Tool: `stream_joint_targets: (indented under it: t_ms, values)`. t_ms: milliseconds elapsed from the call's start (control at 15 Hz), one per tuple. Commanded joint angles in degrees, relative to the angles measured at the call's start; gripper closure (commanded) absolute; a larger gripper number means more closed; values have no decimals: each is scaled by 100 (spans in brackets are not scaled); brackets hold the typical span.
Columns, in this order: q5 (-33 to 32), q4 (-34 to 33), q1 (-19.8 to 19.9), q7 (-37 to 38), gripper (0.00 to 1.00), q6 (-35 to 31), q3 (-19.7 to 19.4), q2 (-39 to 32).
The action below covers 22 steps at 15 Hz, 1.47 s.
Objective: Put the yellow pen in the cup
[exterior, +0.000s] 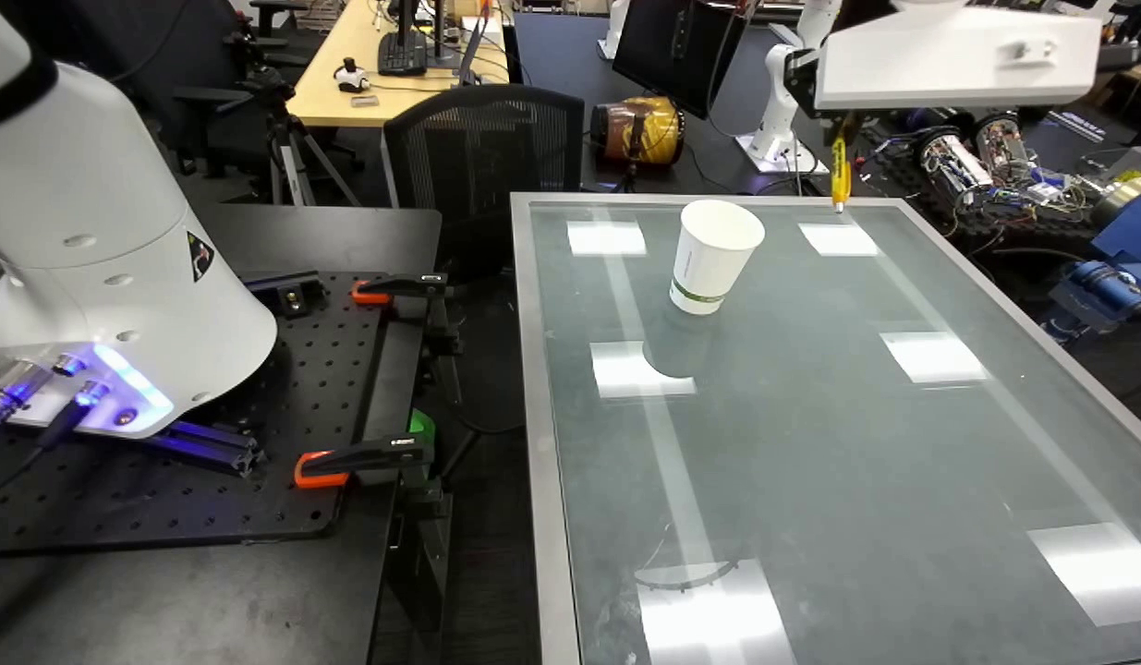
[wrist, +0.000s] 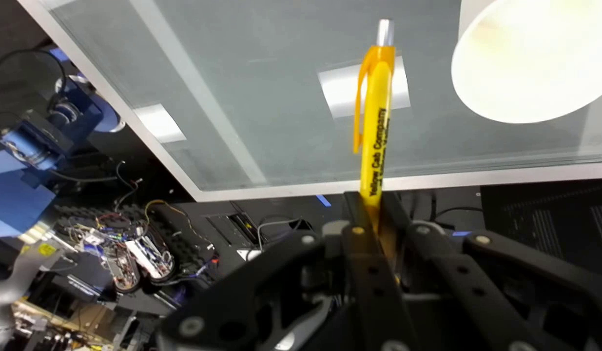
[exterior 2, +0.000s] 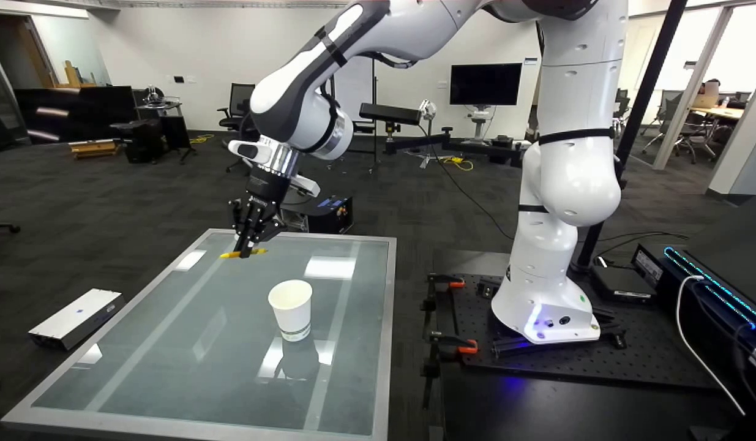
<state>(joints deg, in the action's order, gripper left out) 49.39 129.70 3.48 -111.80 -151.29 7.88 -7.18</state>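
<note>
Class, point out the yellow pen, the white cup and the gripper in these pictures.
Yellow pen (wrist: 377, 122): wrist view, on its barrel.
White cup (exterior: 708, 265): in an exterior view, on its outer wall.
Gripper (wrist: 372, 200): wrist view, midway between its fingertips.

Arm (exterior 2: 414, 27) arched outward, claw (wrist: 372, 204) angled downward, fingers (wrist: 361, 246) close together

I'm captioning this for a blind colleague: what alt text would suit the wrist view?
A black claw grips a yellow pen, its silver end pointing up the picture. To the right, partly cut off by the frame, a white cup shows its open mouth on a gray, pale-edged table; blue machinery appears beyond it at left.
</note>
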Motion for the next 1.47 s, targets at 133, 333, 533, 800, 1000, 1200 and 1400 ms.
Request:
stream_joint_targets:
  t_ms: [133, 333, 533, 800, 1000, 1200, 1400]
  values:
    - [841, -241, 32, -1155, 97, 933, -178, -84]
    - [1075, -265, 30, -1447, 97, 1404, -313, -103]
    - [1215, -281, 35, -1595, 97, 1807, -435, -132]
    - [1392, -325, 64, -1789, 97, 2336, -568, -209]
    - [1478, -355, 86, -1935, 97, 2699, -662, -270]
    - [1511, -421, 125, -2077, 97, 3107, -742, -371]
    - [1521, -476, 150, -2217, 97, 3441, -809, -462]
